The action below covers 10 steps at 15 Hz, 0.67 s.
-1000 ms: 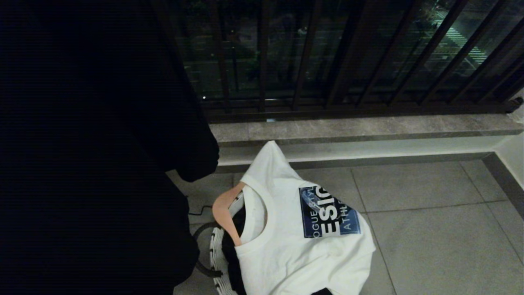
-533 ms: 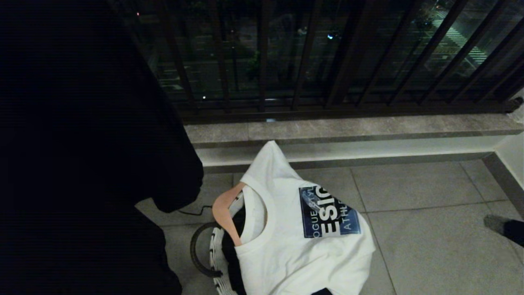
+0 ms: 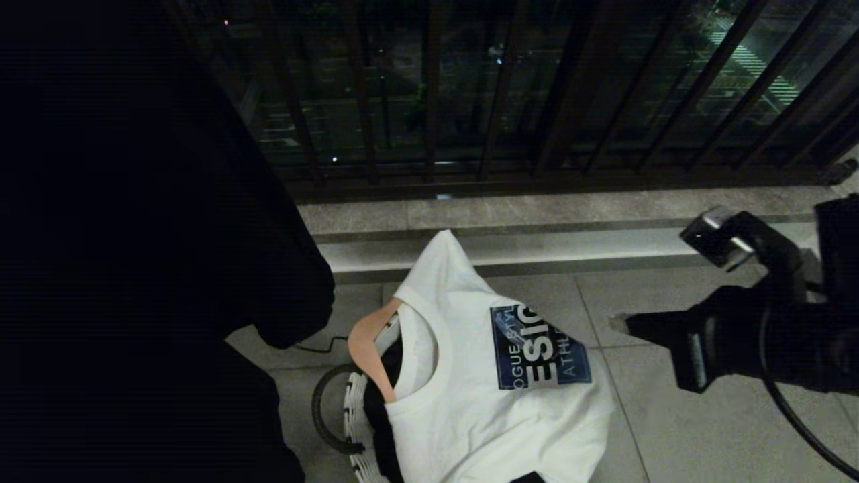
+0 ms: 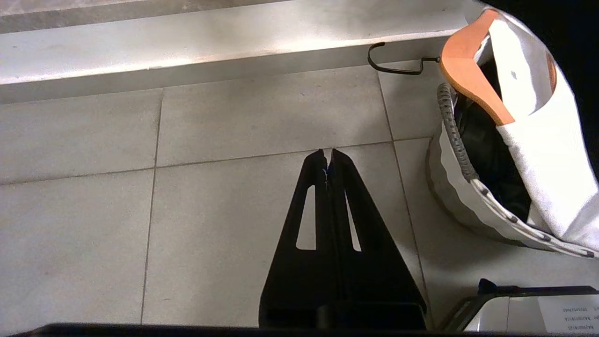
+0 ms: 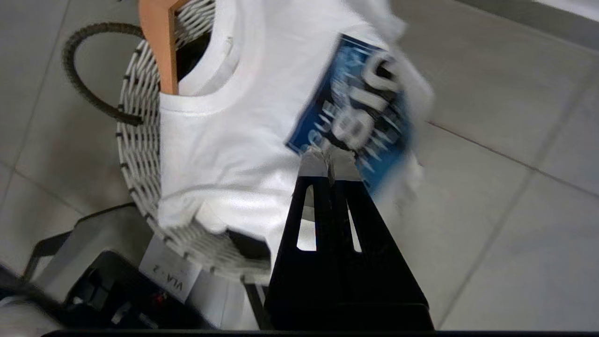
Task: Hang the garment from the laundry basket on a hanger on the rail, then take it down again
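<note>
The right gripper (image 3: 621, 323) reaches in from the right edge of the head view, its two fingers pressed together on nothing, tip pointing left toward the shirt and hanging clear of it above the floor tiles (image 3: 704, 429). In the right wrist view the same closed tip (image 5: 330, 159) sits over the blurred blue print of the shirt. The left gripper (image 4: 327, 154) shows only in its own wrist view, fingers together, empty, over bare tiles, just beside the basket.

One white T-shirt (image 3: 496, 402) with one blue printed patch (image 3: 540, 345) lies draped over the one laundry basket (image 3: 354, 409) in the lower middle of the head view, covering most of it; only a strip of woven rim and one black loop handle (image 3: 321, 416) show. One wooden hanger (image 3: 369, 349) sits inside the neck opening, its dark wire hook (image 4: 398, 68) sticking out above the floor. Something black lies inside the basket, hard to make out.

A large dark shape (image 3: 134, 241) fills the left side of the head view, nothing discernible in it. Along the top run dark window bars (image 3: 537, 87) above a stone ledge (image 3: 537, 208).
</note>
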Available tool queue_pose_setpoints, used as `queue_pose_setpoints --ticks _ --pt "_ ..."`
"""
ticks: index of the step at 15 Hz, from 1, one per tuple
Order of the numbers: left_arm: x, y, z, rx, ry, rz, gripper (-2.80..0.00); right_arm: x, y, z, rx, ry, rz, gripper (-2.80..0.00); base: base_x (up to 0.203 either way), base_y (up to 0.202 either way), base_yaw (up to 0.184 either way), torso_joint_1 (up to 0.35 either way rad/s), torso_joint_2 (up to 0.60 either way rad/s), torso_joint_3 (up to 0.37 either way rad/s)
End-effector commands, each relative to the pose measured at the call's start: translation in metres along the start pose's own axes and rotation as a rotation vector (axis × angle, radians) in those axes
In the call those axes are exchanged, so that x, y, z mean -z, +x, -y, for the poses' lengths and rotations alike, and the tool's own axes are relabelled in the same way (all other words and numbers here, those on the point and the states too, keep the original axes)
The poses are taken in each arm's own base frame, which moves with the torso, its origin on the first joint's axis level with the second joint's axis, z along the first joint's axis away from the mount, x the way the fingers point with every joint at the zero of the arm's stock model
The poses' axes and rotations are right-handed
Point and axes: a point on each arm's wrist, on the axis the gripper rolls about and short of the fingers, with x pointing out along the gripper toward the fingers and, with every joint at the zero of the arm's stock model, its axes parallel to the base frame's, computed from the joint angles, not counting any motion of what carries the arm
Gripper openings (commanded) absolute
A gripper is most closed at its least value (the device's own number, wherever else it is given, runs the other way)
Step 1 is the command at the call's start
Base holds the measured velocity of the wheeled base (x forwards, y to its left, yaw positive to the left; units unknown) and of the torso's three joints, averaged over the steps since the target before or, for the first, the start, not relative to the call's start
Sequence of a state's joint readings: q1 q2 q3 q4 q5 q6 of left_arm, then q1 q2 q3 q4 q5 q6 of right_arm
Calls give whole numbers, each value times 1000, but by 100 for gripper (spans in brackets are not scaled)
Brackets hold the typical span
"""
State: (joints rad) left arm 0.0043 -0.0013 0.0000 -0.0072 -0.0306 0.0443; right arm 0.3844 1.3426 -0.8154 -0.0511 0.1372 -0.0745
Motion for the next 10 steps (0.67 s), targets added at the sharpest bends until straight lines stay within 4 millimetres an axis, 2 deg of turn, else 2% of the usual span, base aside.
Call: queue_pose_setpoints --ticks 1,4,7,10 --pt "1 0 0 0 0 -2 -280 7 56 -11 -42 -24 -100 -280 0 0 0 0 0 0" --pt "1 0 0 0 0 -2 -280 3 98 -35 -76 -71 -105 -280 0 0 0 0 0 0" --pt "1 0 0 0 0 -2 -280 0 120 -69 -108 -128 -111 -280 0 0 0 0 0 0" --pt "1 0 0 0 0 -2 -280 8 143 -95 -121 -169 -147 -280 0 0 0 0 0 0"
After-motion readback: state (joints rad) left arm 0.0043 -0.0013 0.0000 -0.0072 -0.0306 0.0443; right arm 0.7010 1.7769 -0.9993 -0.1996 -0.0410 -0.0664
